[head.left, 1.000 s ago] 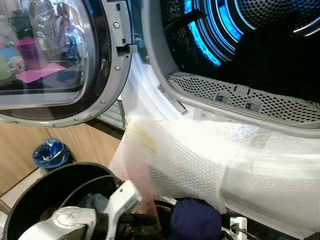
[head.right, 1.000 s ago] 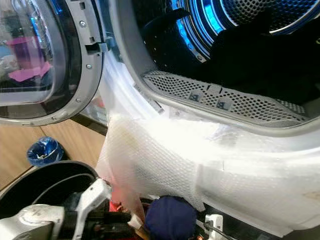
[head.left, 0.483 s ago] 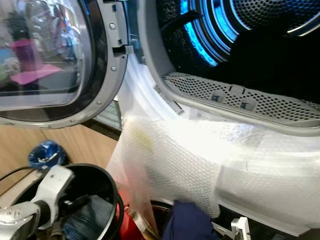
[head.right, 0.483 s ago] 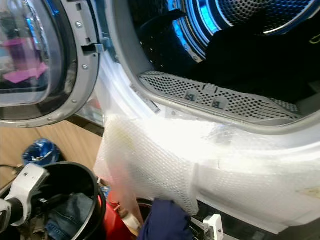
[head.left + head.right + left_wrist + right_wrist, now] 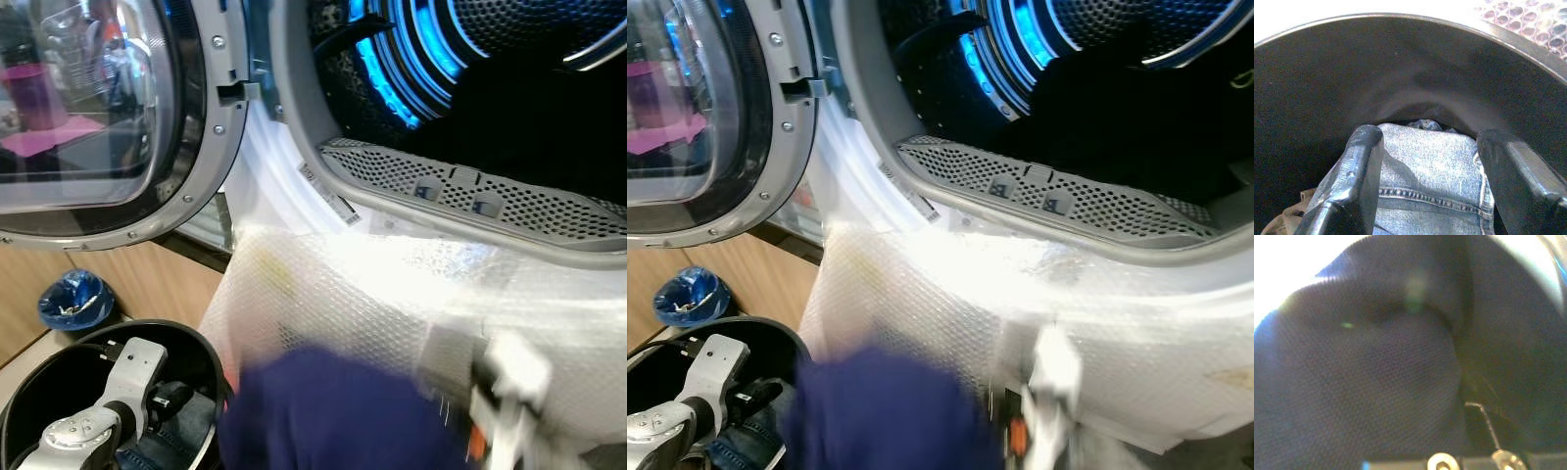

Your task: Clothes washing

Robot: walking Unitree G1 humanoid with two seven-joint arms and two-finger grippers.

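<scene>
A wooden floor (image 5: 29,323) is seen beneath an open washing machine (image 5: 460,196), whose round door (image 5: 108,117) is swung wide to the left and whose blue-lit drum (image 5: 470,59) stands open above a front padded with bubble wrap (image 5: 333,294). A navy garment (image 5: 333,411), blurred, is held up just below the drum's opening by the right arm; whether the right gripper's fingers are closed cannot be told. The left gripper (image 5: 1430,181) is lowered into a black bucket (image 5: 196,343), fingers spread over blue jeans (image 5: 1425,161).
</scene>
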